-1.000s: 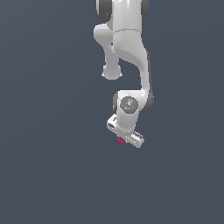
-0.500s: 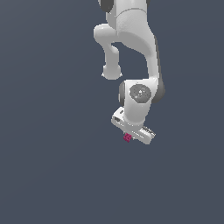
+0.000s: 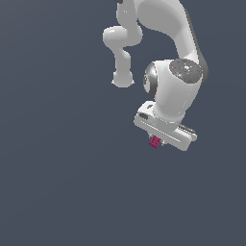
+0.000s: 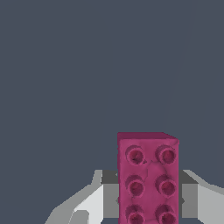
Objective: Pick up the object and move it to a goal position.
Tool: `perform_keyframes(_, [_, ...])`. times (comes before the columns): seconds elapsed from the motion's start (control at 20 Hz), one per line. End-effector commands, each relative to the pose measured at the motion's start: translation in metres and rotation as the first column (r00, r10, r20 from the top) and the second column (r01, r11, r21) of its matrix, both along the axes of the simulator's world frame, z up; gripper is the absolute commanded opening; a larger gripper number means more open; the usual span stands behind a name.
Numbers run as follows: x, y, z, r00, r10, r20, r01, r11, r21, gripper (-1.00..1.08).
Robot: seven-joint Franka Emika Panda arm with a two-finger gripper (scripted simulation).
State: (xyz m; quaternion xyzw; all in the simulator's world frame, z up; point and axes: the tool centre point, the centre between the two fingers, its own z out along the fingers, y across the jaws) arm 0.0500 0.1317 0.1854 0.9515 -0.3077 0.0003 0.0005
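Brick first, in the exterior view: it sits tucked under the white gripper, a small magenta-pink block held clear of the grey floor, with the arm bent above it. No goal marker shows.

Wrist view: the brick lies directly between the jaws, which pinch its long sides (studs facing the camera). Its long axis runs out past the fingers. No brand, label or writing is readable anywhere.

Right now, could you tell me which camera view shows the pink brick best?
The wrist view: the pink brick is large in it, studs plain, between the gripper fingers. The exterior view shows only a speck under the gripper.
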Motion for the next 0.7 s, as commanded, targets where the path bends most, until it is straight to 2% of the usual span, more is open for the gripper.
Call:
perform_keyframes(0.0, [0.004, 0.011, 0.027, 1.000, 0.000, 0.000, 0.000, 1.000, 0.000, -1.00])
perform_keyframes(0.65, [0.022, 0.059, 0.139, 1.000, 0.000, 0.000, 0.000, 1.000, 0.000, -1.00])
